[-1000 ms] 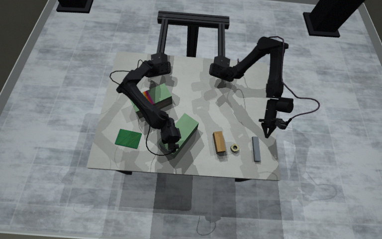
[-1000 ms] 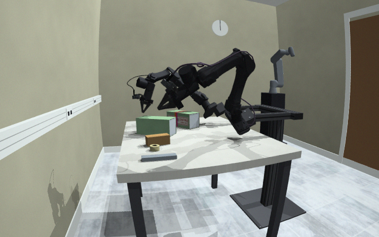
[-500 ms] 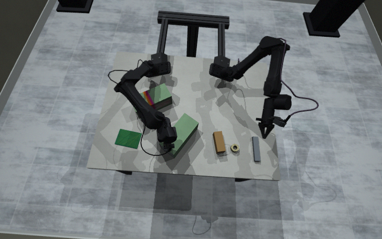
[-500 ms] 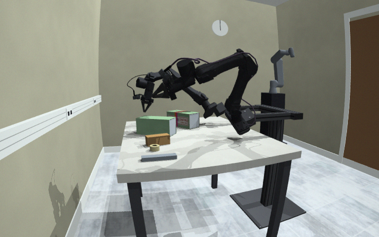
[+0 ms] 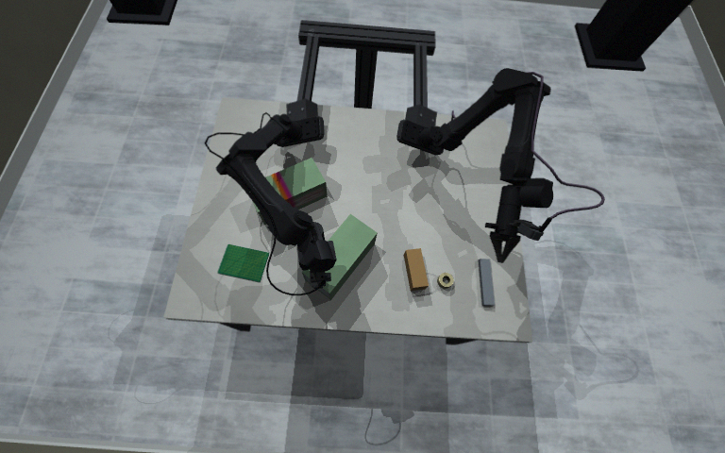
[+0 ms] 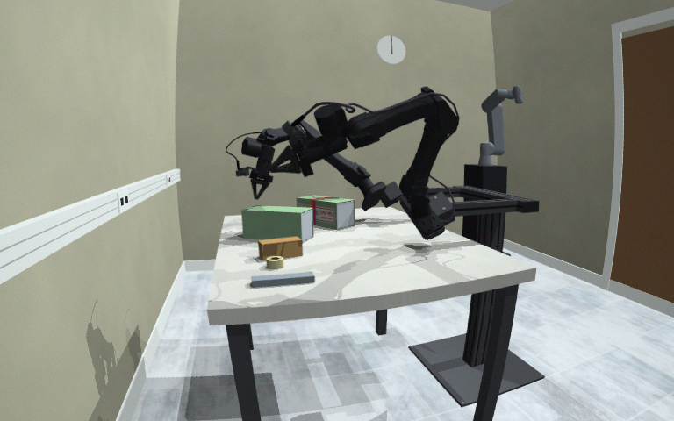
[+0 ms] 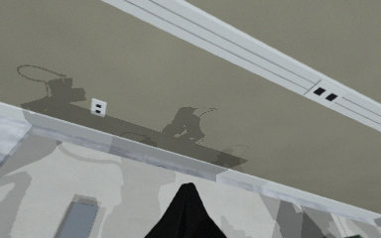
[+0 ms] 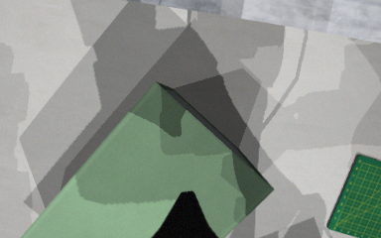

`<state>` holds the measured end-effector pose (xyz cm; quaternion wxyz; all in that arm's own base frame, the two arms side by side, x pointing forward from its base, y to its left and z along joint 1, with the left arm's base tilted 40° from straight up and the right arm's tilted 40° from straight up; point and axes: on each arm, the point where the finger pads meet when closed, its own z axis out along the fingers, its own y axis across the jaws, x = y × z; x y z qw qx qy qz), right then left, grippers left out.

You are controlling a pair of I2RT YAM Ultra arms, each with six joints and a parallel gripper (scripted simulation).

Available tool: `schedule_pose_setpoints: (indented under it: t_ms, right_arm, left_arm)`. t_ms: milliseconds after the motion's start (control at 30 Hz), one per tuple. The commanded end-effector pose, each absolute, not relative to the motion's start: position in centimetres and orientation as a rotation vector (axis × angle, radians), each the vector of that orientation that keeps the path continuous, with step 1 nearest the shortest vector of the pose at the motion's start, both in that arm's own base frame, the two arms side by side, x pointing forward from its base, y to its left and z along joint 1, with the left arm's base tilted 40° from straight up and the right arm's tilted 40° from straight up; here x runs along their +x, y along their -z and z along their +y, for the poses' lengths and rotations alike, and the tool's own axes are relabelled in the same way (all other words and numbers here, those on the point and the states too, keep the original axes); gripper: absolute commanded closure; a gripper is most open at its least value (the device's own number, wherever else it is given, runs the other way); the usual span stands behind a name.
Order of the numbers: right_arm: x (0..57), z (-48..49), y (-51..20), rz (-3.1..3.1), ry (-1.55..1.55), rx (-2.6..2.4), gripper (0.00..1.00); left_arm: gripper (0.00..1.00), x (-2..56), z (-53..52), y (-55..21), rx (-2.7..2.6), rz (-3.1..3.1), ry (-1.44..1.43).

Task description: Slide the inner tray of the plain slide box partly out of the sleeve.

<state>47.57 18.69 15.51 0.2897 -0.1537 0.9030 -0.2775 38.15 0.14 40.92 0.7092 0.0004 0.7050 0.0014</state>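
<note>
So both end effectors are shut right now, with nothing in either one. The right end effector [image 5: 320,277] [image 6: 256,196] [image 8: 189,200] points down over one end of the plain slide box [image 5: 352,240] [image 6: 273,225] [image 8: 129,174], with a small gap above its top in the exterior view. That box is lying on the surface [image 5: 213,304] [image 6: 368,267] [image 7: 141,188] [image 8: 30,30] and, on its pale end at least, I see no tray sticking out.

The banded slide box [image 5: 310,178] [image 6: 340,212] is back from the right end effector, toward that arm's base, and partly under the arm in the top view. Its visible pale end looks flush too. The green gridded mat [image 5: 243,263] [image 8: 356,195] is off to the other side of the right end effector from the left arm.

Left end effector [image 5: 500,259] [image 6: 273,170] [image 7: 187,185] is up in the air, angled. Grey bar [image 5: 485,283] [image 6: 282,279] [image 7: 80,218] is lower down, near it in the top view. Between the two end effectors you've got the orange-brown block [image 5: 415,269] [image 6: 281,248] and a tape roll [image 5: 439,284] [image 6: 275,265] just beside it.
</note>
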Motion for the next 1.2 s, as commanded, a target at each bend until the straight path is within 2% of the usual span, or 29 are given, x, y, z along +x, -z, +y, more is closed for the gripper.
schedule_pose_setpoints:
  t_ms: [0, 100, 167, 400, 600, 867, 1133, 1167]
  right_arm:
    - [47.2, 20.1, -15.6, 2.387, 0.73, -0.447, 0.99]
    - [47.3, 20.1, -17.1, 2.367, 0.703, -0.425, 0.99]
    - [47.3, 20.2, -17.2, 2.367, 0.701, -0.423, 0.99]
    - [47.2, 20.1, -17.1, 2.372, 0.708, -0.429, 0.99]
    - [47.2, 20.1, -17.1, 2.372, 0.708, -0.429, 0.99]
    - [47.2, 20.1, -17.1, 2.372, 0.708, -0.429, 0.99]
    - [47.2, 20.1, -17.1, 2.372, 0.708, -0.429, 0.99]
    - [47.2, 20.1, -17.1, 2.372, 0.708, -0.429, 0.99]
  left_arm:
    - [0.99, 36.9, -1.2, -44.4, 0.036, 1.475, 0.035]
    - [0.99, 37.0, -1.3, -44.3, 0.036, 1.477, 0.035]
    - [0.99, 39.3, -1.7, -38.8, 0.077, 1.601, 0.016]
    - [0.99, 41.6, -4.2, -34.8, 0.252, 1.56, -0.074]
    - [0.99, 42.6, -7.5, -27.0, 0.44, 1.602, -0.124]
    - [0.99, 41.5, -10.5, -19.0, 0.646, 1.631, -0.169]
    - [0.99, 36.5, -13.7, -9.1, 0.971, 1.621, -0.225]
    - [0.99, 37.2, -13.7, -10.7, 0.928, 1.581, -0.232]
